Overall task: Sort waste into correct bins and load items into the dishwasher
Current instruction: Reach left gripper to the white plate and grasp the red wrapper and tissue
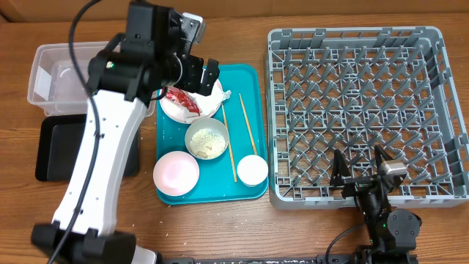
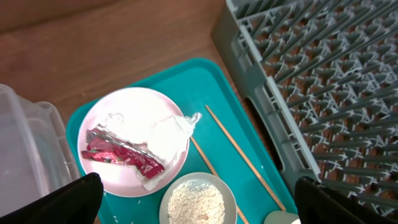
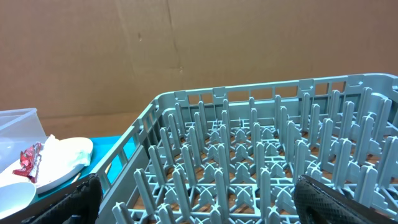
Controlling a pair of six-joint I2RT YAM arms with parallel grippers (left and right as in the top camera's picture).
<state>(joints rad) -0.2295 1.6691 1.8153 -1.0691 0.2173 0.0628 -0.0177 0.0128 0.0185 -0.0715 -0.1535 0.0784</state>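
A pale plate [image 1: 209, 104] at the back of the teal serving tray [image 1: 245, 84] holds the red wrapper [image 1: 182, 100] and the white napkin [image 1: 220, 95]. My left gripper [image 1: 198, 73] is open and empty above this plate. In the left wrist view the wrapper [image 2: 121, 154] and napkin [image 2: 168, 132] lie on the plate [image 2: 124, 106], with the bowl of rice crumbs [image 2: 198, 198] between my fingers [image 2: 196, 214]. My right gripper [image 1: 361, 170] is open and empty over the front edge of the grey dish rack [image 1: 366, 110].
On the tray also sit the crumb bowl [image 1: 207, 138], a pink plate [image 1: 176, 172], a small white cup [image 1: 252, 170] and two chopsticks [image 1: 248, 123]. The clear tub [image 1: 62, 77] and black tray [image 1: 62, 150] stand at the left. The right wrist view shows rack pegs [image 3: 261, 155].
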